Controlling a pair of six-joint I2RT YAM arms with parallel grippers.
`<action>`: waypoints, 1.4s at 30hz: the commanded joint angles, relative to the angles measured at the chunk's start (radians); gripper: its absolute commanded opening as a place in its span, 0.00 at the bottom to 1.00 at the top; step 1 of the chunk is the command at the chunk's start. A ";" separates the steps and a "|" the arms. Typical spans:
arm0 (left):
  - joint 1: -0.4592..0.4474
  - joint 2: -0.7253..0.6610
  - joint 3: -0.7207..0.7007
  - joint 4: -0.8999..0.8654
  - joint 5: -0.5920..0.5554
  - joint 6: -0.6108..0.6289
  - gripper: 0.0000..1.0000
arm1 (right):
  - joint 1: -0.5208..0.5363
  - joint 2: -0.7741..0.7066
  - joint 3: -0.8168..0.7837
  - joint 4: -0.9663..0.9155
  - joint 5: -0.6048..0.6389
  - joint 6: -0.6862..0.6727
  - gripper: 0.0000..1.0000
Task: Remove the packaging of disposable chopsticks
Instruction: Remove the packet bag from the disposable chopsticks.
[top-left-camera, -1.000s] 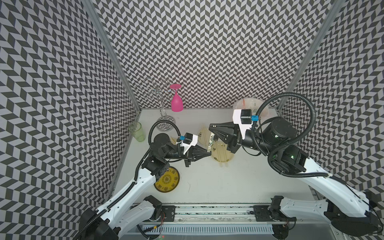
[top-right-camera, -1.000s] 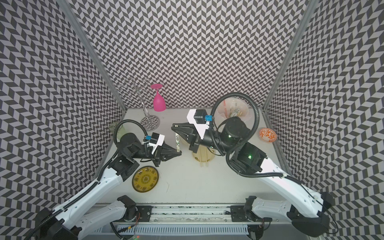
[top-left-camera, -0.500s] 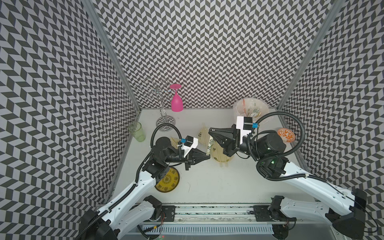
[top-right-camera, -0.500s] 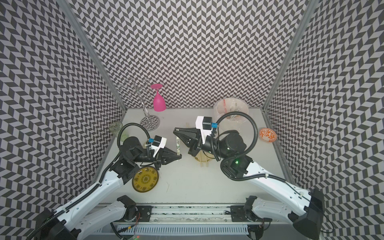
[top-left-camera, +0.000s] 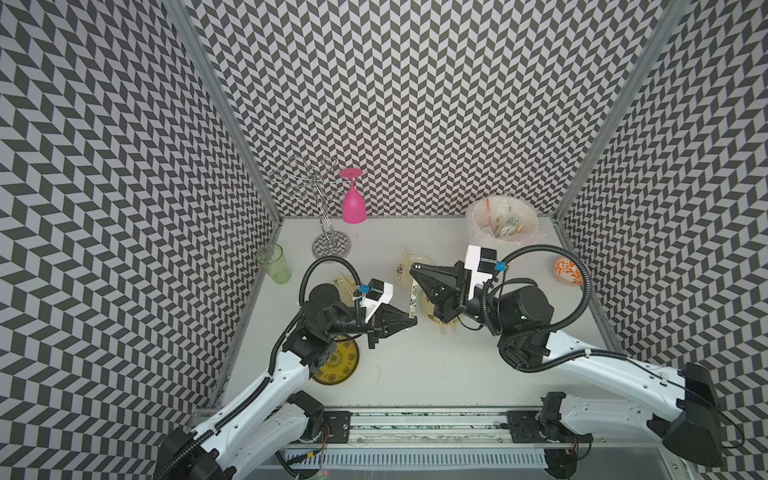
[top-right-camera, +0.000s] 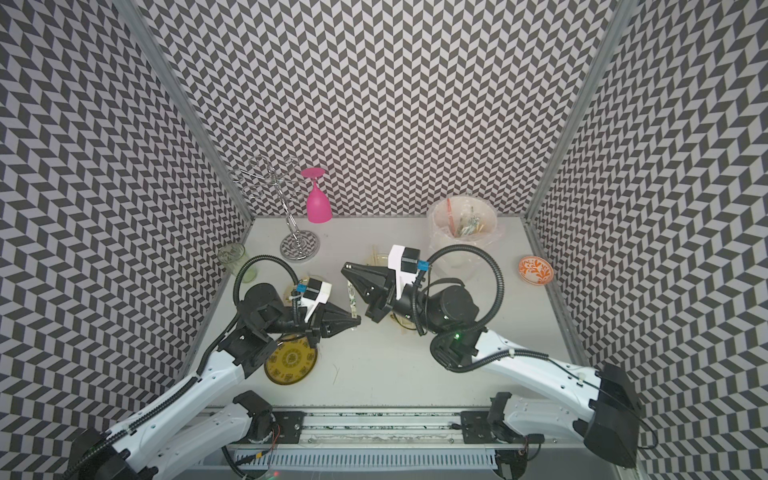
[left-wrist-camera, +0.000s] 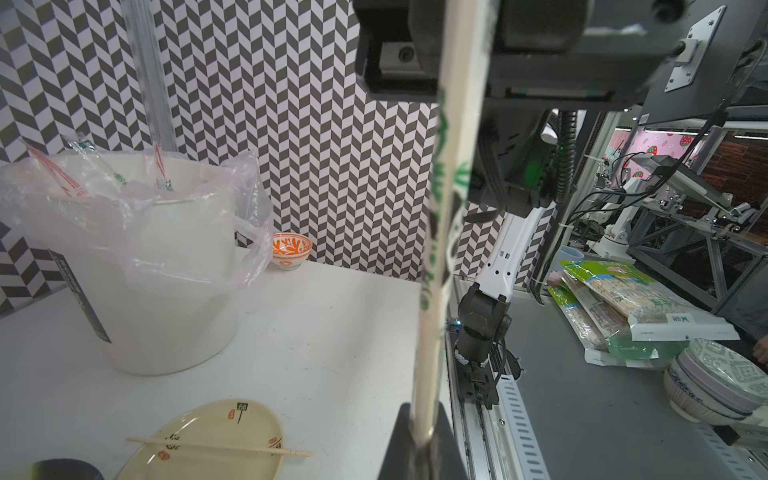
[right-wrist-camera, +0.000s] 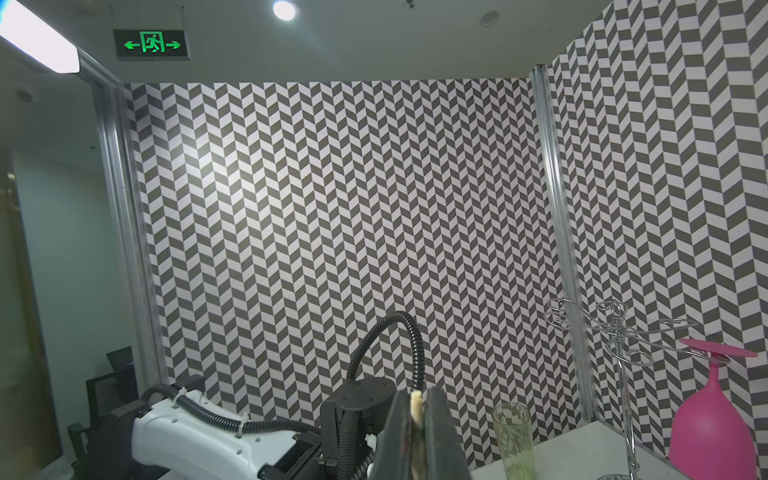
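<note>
Right now my left jaws are clamped on the lower end of a pair of chopsticks (top-left-camera: 413, 300) wrapped in a clear, green-printed sleeve (left-wrist-camera: 444, 199). My right jaws, higher up, pinch the top end, with a pale stick tip showing between them. On the table near both jaws, a plate (left-wrist-camera: 249, 419) carries a bare pair (left-wrist-camera: 216, 446). Beyond my right jaws stands a bag-lined white bucket (left-wrist-camera: 174, 291).

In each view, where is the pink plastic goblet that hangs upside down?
In a top view: pink plastic goblet at the back wall, hanging from the silver wire rack.
In a top view: the same place.
Left wrist: not in it.
Right wrist: under the rack's arm.
Shared landmark: the rack.
</note>
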 joint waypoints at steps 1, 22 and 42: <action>0.020 -0.057 0.073 0.340 -0.118 -0.096 0.00 | 0.096 0.097 -0.096 -0.388 0.089 0.005 0.00; 0.046 -0.099 0.015 0.476 -0.186 -0.185 0.00 | 0.145 0.151 -0.172 -0.344 0.024 0.072 0.02; 0.054 -0.117 0.011 0.454 -0.219 -0.171 0.00 | 0.150 0.074 -0.190 -0.407 0.006 0.046 0.00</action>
